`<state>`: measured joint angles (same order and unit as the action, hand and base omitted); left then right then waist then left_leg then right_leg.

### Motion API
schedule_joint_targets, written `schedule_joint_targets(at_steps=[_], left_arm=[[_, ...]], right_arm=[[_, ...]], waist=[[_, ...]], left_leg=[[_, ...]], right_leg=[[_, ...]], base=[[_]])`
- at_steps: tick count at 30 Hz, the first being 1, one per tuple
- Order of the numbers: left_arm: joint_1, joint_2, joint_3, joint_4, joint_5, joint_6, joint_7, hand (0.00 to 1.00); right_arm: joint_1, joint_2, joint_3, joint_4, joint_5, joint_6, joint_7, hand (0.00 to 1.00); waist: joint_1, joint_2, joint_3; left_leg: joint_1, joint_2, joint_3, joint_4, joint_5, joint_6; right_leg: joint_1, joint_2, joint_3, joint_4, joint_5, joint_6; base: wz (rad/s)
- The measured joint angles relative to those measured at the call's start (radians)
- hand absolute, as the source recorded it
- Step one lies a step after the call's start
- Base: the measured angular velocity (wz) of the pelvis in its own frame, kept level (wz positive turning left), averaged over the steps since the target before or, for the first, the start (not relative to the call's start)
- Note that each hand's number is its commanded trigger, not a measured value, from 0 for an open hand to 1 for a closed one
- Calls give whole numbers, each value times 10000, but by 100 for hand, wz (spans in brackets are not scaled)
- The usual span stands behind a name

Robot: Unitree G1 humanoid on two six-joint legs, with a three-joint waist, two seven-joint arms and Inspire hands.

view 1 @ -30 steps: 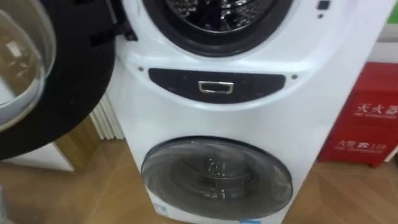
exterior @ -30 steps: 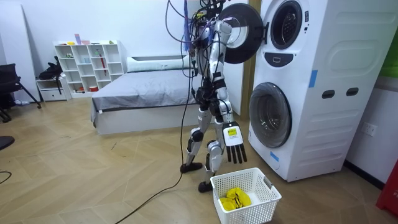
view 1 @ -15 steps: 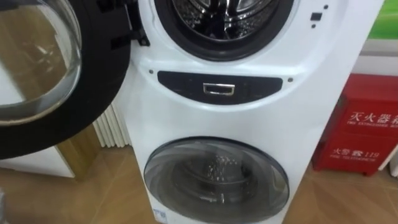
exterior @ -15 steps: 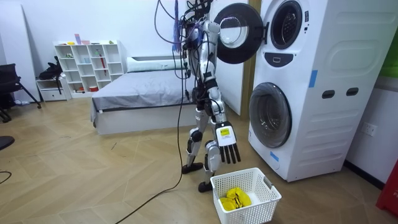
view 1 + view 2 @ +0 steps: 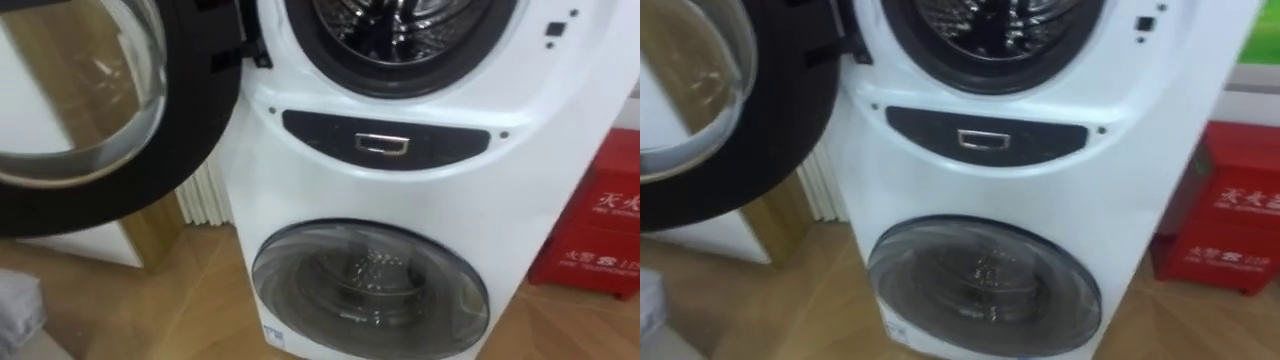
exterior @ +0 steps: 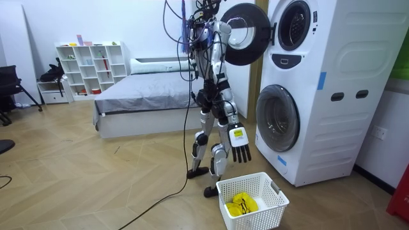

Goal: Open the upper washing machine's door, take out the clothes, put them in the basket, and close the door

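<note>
As it sits at the feet, laundry basket (image 6: 273, 191): yellow garment (image 6: 243, 203) inside; a step could tip it.
Right robot hand (image 6: 239, 144): hangs released, empty.
Left robot hand (image 6: 223, 30): up by open door (image 5: 190, 100); grasp cannot be told.
Upper drum (image 5: 400, 20): no clothes visible.

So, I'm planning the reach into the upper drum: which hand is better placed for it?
Probably the right hand: it hangs open and empty by the basket. The left arm is raised to the open door, and the upper drum lies right of that door.
</note>
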<state>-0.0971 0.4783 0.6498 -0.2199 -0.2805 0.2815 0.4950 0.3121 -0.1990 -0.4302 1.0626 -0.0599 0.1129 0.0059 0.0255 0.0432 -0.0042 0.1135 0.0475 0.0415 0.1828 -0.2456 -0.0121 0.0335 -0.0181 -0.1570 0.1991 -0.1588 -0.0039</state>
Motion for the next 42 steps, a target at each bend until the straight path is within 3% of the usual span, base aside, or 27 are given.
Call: schedule_joint_targets(at_steps=[2, 4, 7, 19, 24, 29, 31, 38, 42], left_arm=[[184, -239, -895, -1838, -4, -221, -840, 0], [194, -359, -1046, -2163, 353, -280, -931, 0], [253, -366, -977, -2198, 337, -190, -1351, 0], [281, -406, -634, -2199, 344, -10, -2366, 0], [279, -406, -634, -2200, 285, 5, -2580, 0], [288, -516, -677, -2221, 106, -8, -2872, 0], [319, -879, -682, -2221, 91, -218, -2898, 0], [651, -1650, -907, -2393, 145, -999, -2898, 0], [1154, -2024, -1292, -2584, 503, -1778, -2896, 0]], right_arm=[[-164, -10, 414, 25, 216, 118, 146, 0], [-231, -8, 625, -24, 384, 201, 189, 0], [-224, -27, 950, -46, 471, 449, 200, 0], [-296, -109, 958, 113, 633, 625, 342, 0], [-334, -113, 1052, 139, 636, 646, 384, 0], [-377, -148, 1357, 102, 1025, 980, 278, 0], [-401, -242, 1562, 31, 1206, 999, 269, 0], [-702, -331, 2300, -176, 1303, 1078, 179, 0], [-981, -353, 2925, -185, 1595, 1069, 0, 0]], waist=[[-52, 28, 33], [-75, 154, 49], [-79, 370, 41], [-58, 530, 45], [-72, 528, 41], [-85, 464, 70], [-174, 471, 80], [-277, 461, 53], [-275, 417, 32]], left_leg=[[33, -93, -144, -13, 6, 79], [42, -110, -138, -31, -2, 104], [20, -134, -136, -30, -2, 106], [-8, -239, 70, -2, 28, 155], [-5, -277, 131, 9, 41, 177], [51, -276, 226, 11, 54, 193], [45, -277, 408, 11, 66, 214], [79, -334, 409, -164, 170, 369], [98, -403, 383, -190, 201, 420]], right_leg=[[148, -116, -193, -137, -15, 65], [167, -137, -192, -138, -4, 95], [170, -157, -268, -143, -16, 115], [257, -305, -325, -252, -93, 237], [282, -358, -392, -244, -105, 262], [354, -375, -398, -245, -119, 287], [352, -409, -400, -228, -124, 299], [299, -564, -571, -84, -138, 407], [339, -630, -652, -98, -93, 469]], base=[[22], [4], [3], [4], [1], [3], [0], [7], [3]])
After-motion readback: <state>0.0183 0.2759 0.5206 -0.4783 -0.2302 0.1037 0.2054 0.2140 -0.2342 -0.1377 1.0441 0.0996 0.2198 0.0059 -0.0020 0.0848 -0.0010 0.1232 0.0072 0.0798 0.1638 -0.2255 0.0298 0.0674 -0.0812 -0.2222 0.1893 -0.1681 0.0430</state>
